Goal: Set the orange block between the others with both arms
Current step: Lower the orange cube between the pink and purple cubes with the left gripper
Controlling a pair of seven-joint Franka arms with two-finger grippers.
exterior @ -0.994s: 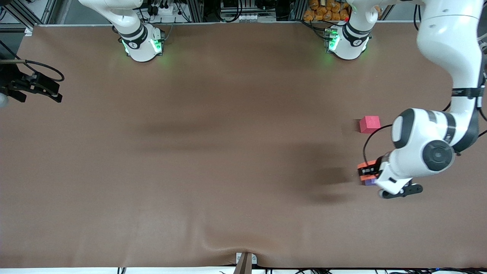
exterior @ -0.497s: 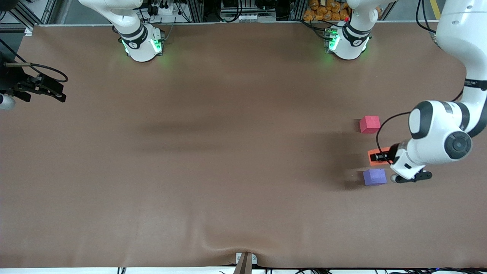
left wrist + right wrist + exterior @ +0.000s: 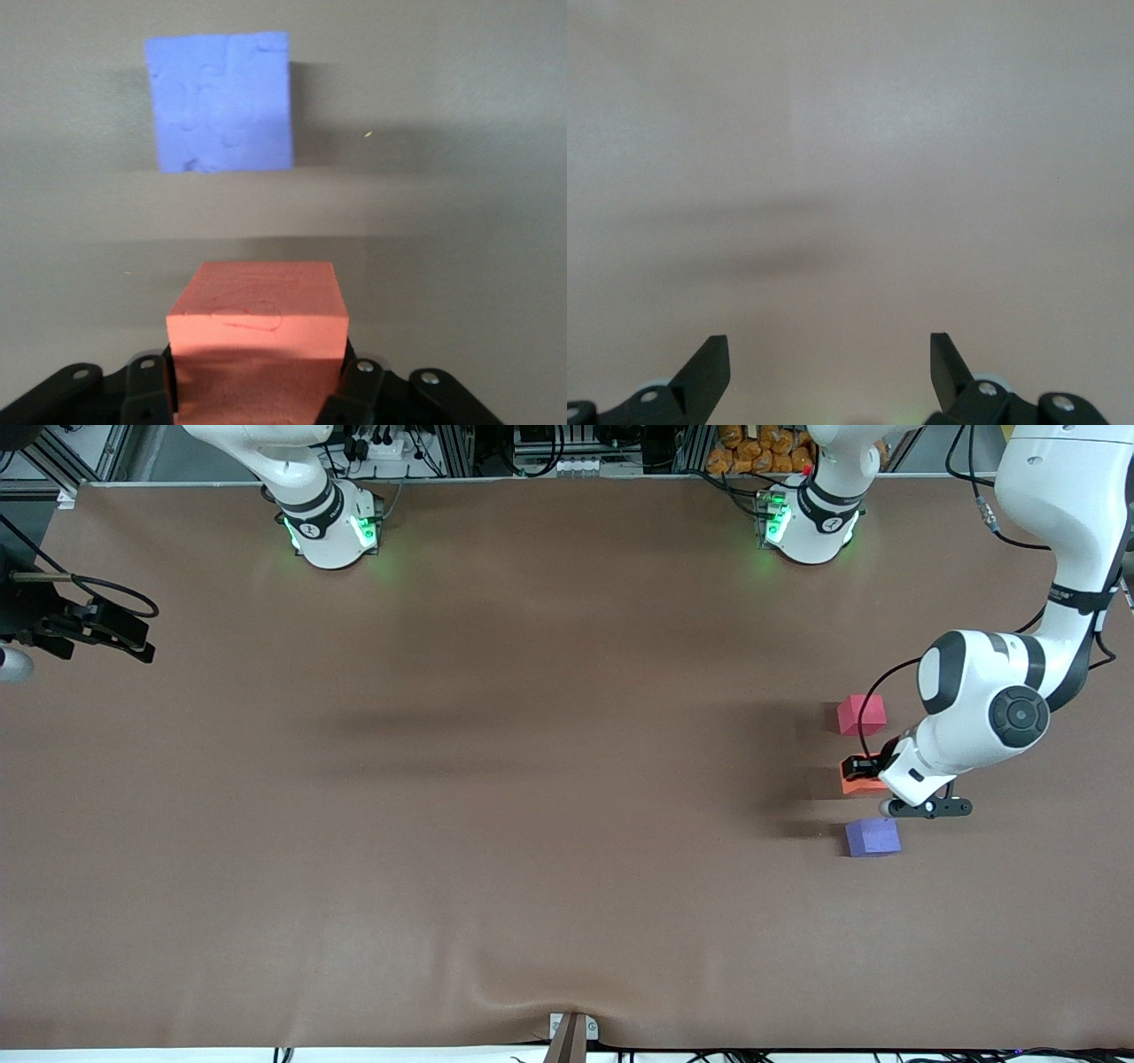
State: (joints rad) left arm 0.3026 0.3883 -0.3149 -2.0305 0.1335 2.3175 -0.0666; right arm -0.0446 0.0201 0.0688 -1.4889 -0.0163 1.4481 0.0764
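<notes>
Orange foam sits clamped in my left gripper (image 3: 861,767), the orange block (image 3: 859,779) held over the brown table (image 3: 532,779) in the gap between the pinkish-red cube (image 3: 861,715) and the purple cube (image 3: 873,837), toward the left arm's end. In my left wrist view the block (image 3: 257,341) fills the closed fingers (image 3: 361,382), the purple cube (image 3: 220,102) apart from it. My right gripper (image 3: 828,367) waits with jaws spread wide and empty at the right arm's end of the table.
</notes>
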